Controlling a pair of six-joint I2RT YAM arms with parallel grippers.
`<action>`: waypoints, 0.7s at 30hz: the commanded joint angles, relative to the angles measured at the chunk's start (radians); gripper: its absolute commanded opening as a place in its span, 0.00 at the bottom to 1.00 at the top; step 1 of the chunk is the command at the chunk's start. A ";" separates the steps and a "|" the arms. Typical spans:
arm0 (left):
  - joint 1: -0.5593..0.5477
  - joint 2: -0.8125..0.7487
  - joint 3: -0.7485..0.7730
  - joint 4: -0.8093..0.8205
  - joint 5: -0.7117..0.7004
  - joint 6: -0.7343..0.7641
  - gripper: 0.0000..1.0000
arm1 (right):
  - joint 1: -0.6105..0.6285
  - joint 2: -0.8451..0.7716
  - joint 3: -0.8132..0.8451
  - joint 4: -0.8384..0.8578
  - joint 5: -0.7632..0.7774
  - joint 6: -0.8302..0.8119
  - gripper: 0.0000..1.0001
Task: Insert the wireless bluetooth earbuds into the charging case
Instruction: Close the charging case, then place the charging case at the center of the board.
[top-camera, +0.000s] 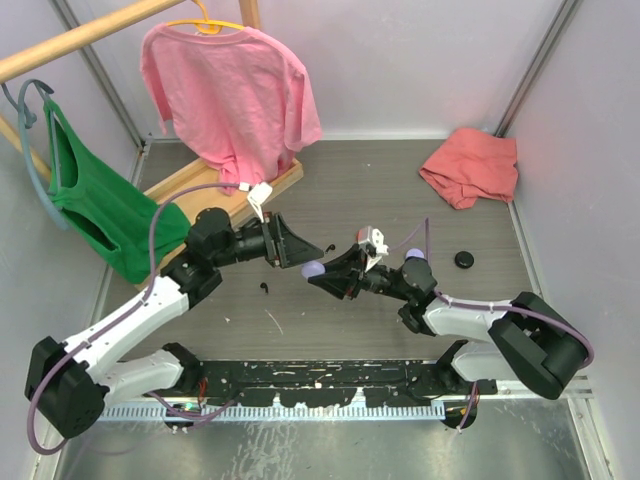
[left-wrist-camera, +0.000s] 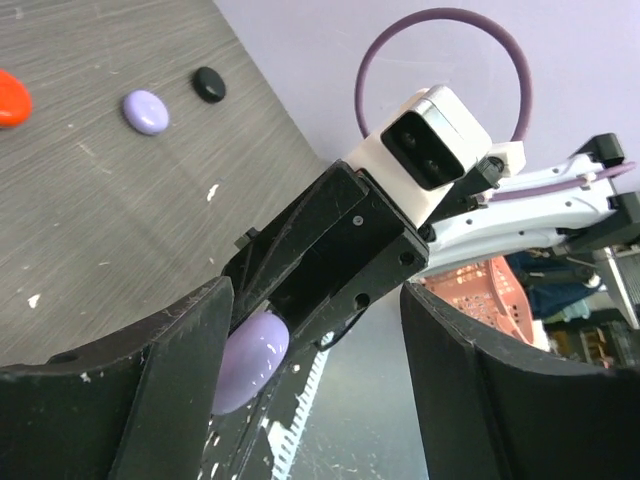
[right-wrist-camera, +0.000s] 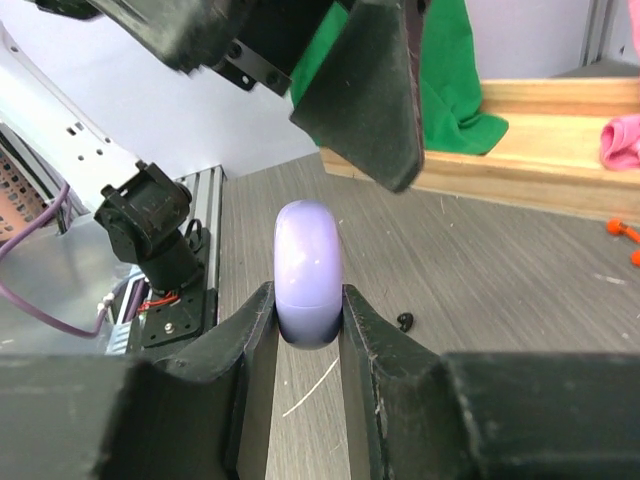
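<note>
- Top external: the right gripper (top-camera: 325, 272) is clamped on a lilac case (top-camera: 313, 269), held up off the table (top-camera: 350, 180) between the two arms. The left gripper (top-camera: 292, 245) faces it, jaws spread, just beside the case. A black earbud (top-camera: 265, 288) lies loose on the table below the left gripper. A spare lilac case (top-camera: 413, 255) and a black case (top-camera: 465, 259) sit behind the right arm.
- Left wrist: the jaws stand wide with nothing gripped. The lilac case (left-wrist-camera: 250, 355) shows between them, close to one finger, though I cannot tell if it touches. An orange-red case (left-wrist-camera: 8, 97) lies far off on the table.
- Right wrist: both fingers pinch the lilac case (right-wrist-camera: 308, 272) edge-on. It looks closed, and no earbud shows in it. A left finger (right-wrist-camera: 370, 90) hangs above it, apart. The black earbud (right-wrist-camera: 404, 321) rests on the table beyond, and orange earbuds (right-wrist-camera: 620, 228) lie near the wooden board.
- Progress, as I judge it: early. The case is presented but unopened, and no earbud is picked up or seated. Opening, picking and inserting all remain.
</note>
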 joint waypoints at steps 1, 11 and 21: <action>0.010 -0.088 0.037 -0.168 -0.096 0.143 0.71 | -0.008 -0.048 0.033 -0.122 0.024 0.014 0.01; 0.015 -0.236 0.200 -0.790 -0.560 0.454 0.90 | -0.078 -0.197 0.107 -0.682 0.173 0.003 0.01; 0.015 -0.320 0.303 -1.030 -0.834 0.648 0.98 | -0.246 -0.241 0.145 -1.076 0.296 0.101 0.01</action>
